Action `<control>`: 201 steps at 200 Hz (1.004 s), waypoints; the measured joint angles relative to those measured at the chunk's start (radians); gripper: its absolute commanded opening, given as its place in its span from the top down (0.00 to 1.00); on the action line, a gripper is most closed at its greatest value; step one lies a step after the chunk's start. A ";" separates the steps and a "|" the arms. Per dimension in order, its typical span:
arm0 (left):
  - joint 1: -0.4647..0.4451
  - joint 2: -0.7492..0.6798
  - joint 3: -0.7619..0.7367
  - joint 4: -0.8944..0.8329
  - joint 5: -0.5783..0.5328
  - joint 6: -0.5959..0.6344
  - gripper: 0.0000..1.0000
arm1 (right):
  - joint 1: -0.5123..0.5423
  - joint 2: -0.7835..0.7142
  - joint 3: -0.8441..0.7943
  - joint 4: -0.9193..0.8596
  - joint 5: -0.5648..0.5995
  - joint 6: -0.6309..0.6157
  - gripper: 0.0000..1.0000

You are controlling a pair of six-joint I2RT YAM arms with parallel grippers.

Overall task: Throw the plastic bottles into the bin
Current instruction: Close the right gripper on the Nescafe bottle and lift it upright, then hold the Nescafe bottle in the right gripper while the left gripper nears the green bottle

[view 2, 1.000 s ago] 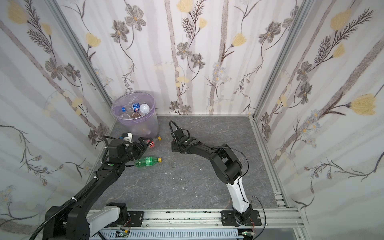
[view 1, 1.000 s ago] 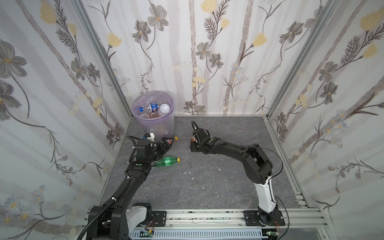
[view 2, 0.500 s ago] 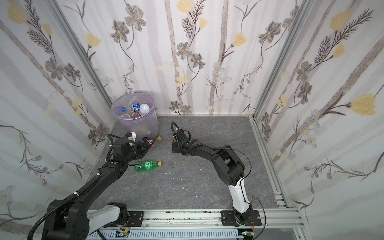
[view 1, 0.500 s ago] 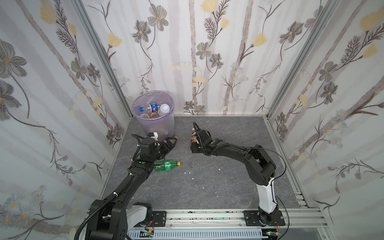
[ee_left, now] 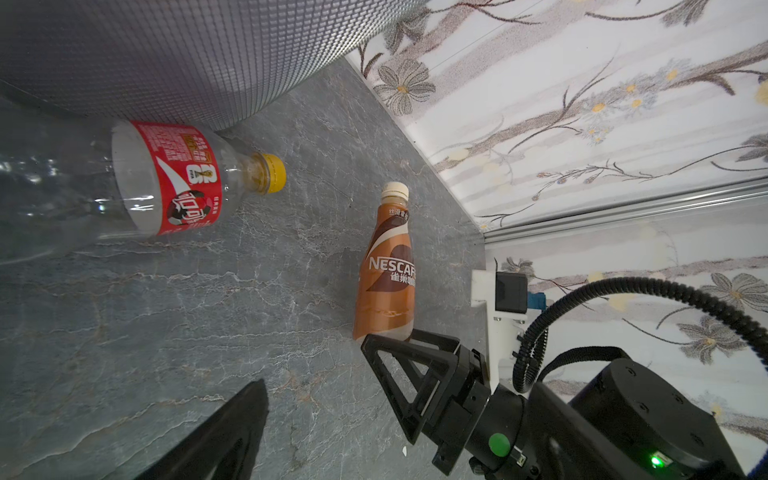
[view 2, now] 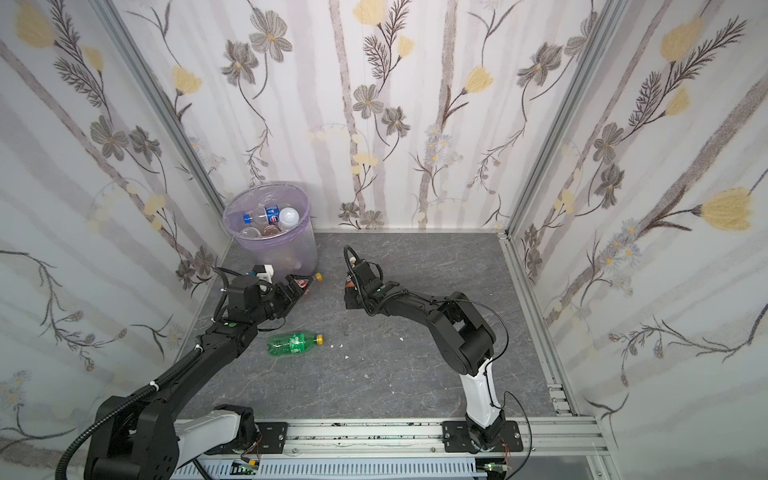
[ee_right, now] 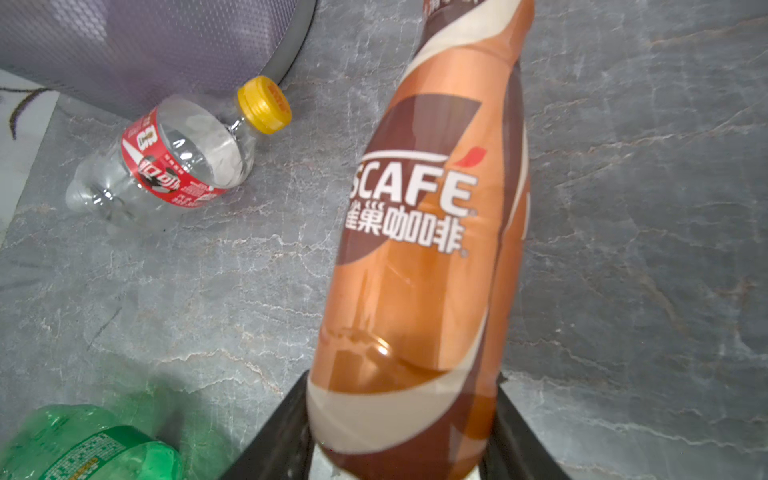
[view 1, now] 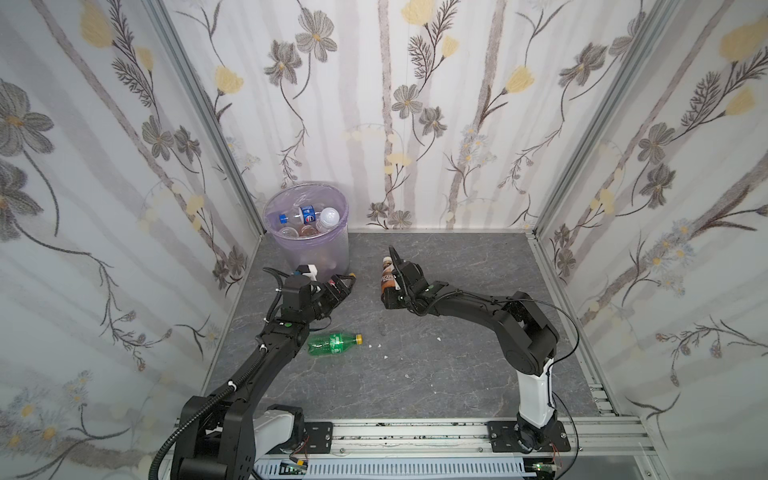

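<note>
- Two bottles matter here, one per arm (a third, the green plastic bottle, lies on its side on the grey marbled bench, lower left of centre and nearer the left arm).
- Jaws partly closed, the right pincer grips the base of the brown coffee-labelled plastic bottle. The bottle's long axis runs at a steep angle across the pincer's pointing direction, cream cap toward the top of the frame in both top views.
- From that held bottle the round translucent bin with the lilac liner lies up and to the left, near but apart. Its rim looks higher than the cap, so I judge the carry needs a lift first.
- Jaws spread wide and holding nothing, the left pincer sits just beside the clear plastic bottle with the red label.
- That bottle lies flat by the bin's foot, yellow cap toward the right in the top views, and the left arm is clearly nearer to it.
</note>
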 measured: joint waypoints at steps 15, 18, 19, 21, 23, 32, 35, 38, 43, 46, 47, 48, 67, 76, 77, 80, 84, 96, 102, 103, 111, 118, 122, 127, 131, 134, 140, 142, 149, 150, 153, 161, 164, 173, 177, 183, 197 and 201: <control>0.000 0.003 0.000 0.000 0.000 0.000 0.00 | 0.011 0.000 -0.005 0.000 -0.004 -0.005 0.46; 0.000 0.003 0.000 0.000 0.000 0.000 0.00 | 0.012 0.000 -0.006 0.000 -0.006 -0.005 0.46; 0.000 0.003 0.000 0.000 0.000 0.000 0.00 | 0.013 0.000 -0.006 0.000 -0.007 -0.005 0.46; -0.001 0.003 0.000 0.000 0.000 0.000 0.00 | 0.014 0.000 -0.006 0.000 -0.010 -0.006 0.46; -0.001 0.003 0.000 0.000 0.000 0.000 0.00 | 0.014 0.000 -0.006 0.000 -0.014 -0.006 0.45; -0.001 0.002 -0.002 0.000 0.002 0.000 0.00 | 0.014 0.002 -0.007 0.001 -0.021 -0.006 0.46; 0.000 0.001 -0.004 0.000 0.003 0.001 0.00 | 0.014 0.002 -0.007 0.001 -0.019 -0.006 0.45; 0.000 -0.001 -0.006 0.000 0.005 0.001 0.00 | 0.014 0.004 -0.008 0.001 -0.018 -0.006 0.45; 0.000 -0.006 -0.011 -0.001 0.010 0.002 0.00 | 0.013 0.005 -0.008 0.001 -0.018 -0.006 0.45; 0.000 -0.011 -0.014 -0.006 0.014 0.005 0.00 | 0.013 0.006 -0.008 0.001 -0.019 -0.006 0.45; -0.001 -0.011 -0.014 -0.007 0.015 0.005 0.00 | 0.013 0.006 -0.010 0.002 -0.019 -0.006 0.45; -0.001 -0.013 -0.016 -0.008 0.017 0.005 0.00 | 0.013 0.006 -0.010 0.002 -0.019 -0.006 0.45; -0.002 -0.045 -0.013 -0.072 0.040 0.018 0.00 | 0.013 0.006 -0.022 0.003 -0.018 -0.006 0.45; -0.002 -0.066 0.000 -0.130 0.046 0.033 0.00 | 0.013 0.006 -0.027 0.003 -0.019 -0.006 0.45; -0.002 -0.068 0.001 -0.134 0.046 0.034 0.00 | 0.013 0.006 -0.028 0.003 -0.019 -0.006 0.45; -0.003 -0.079 0.008 -0.158 0.047 0.037 0.00 | 0.013 0.006 -0.029 0.003 -0.019 -0.007 0.45; -0.003 -0.089 0.014 -0.182 0.048 0.042 0.00 | 0.013 0.006 -0.030 0.003 -0.018 -0.008 0.45; -0.003 -0.134 0.036 -0.266 0.049 0.060 0.00 | 0.013 0.006 -0.035 0.007 -0.019 -0.009 0.45; -0.003 -0.153 0.040 -0.298 0.053 0.060 0.00 | 0.013 0.006 -0.039 0.008 -0.019 -0.011 0.45; -0.003 -0.158 0.041 -0.304 0.054 0.061 0.00 | 0.013 0.006 -0.039 0.008 -0.019 -0.012 0.45; -0.003 -0.182 0.041 -0.343 0.062 0.061 0.00 | 0.013 0.006 -0.043 0.010 -0.019 -0.016 0.45; -0.003 -0.197 0.037 -0.378 0.078 0.060 0.00 | 0.013 0.006 -0.046 0.012 -0.019 -0.017 0.45; -0.003 -0.202 0.032 -0.390 0.087 0.060 0.00 | 0.013 0.006 -0.048 0.015 -0.019 -0.017 0.45; -0.005 -0.208 0.023 -0.413 0.102 0.059 0.00 | 0.013 0.006 -0.050 0.019 -0.019 -0.018 0.45; -0.007 -0.211 0.013 -0.428 0.114 0.056 0.00 | 0.013 0.006 -0.051 0.023 -0.019 -0.021 0.45; -0.009 -0.214 0.006 -0.438 0.122 0.053 0.00 | 0.013 0.006 -0.052 0.026 -0.019 -0.023 0.44; -0.015 -0.220 -0.010 -0.462 0.140 0.050 0.00 | 0.013 0.006 -0.055 0.036 -0.019 -0.024 0.45; -0.018 -0.222 -0.014 -0.472 0.145 0.048 0.00 | 0.013 0.006 -0.056 0.038 -0.019 -0.024 0.44; -0.027 -0.231 -0.029 -0.508 0.159 0.044 0.00 | 0.013 0.006 -0.062 0.046 -0.019 -0.024 0.45; -0.028 -0.232 -0.031 -0.511 0.161 0.044 0.00 | 0.013 0.005 -0.063 0.046 -0.019 -0.024 0.45; -0.031 -0.237 -0.035 -0.524 0.164 0.043 0.00 | 0.013 0.005 -0.066 0.048 -0.019 -0.024 0.45; -0.042 -0.251 -0.047 -0.559 0.175 0.042 0.00 | 0.013 0.004 -0.075 0.053 -0.019 -0.026 0.45; -0.045 -0.256 -0.050 -0.570 0.178 0.042 0.00 | 0.013 0.003 -0.079 0.054 -0.019 -0.028 0.44; -0.055 -0.268 -0.058 -0.604 0.183 0.042 0.00 | 0.013 0.000 -0.091 0.053 -0.019 -0.031 0.44; -0.058 -0.272 -0.060 -0.620 0.185 0.043 0.00 | 0.013 -0.001 -0.096 0.054 -0.019 -0.031 0.44; -0.064 -0.276 -0.062 -0.642 0.185 0.048 0.00 | 0.013 -0.004 -0.103 0.055 -0.019 -0.031 0.44; -0.076 -0.280 -0.064 -0.688 0.182 0.060 0.00 | 0.012 -0.010 -0.114 0.059 -0.019 -0.032 0.45; -0.077 -0.280 -0.065 -0.698 0.182 0.062 0.00 | 0.012 -0.011 -0.116 0.060 -0.019 -0.032 0.45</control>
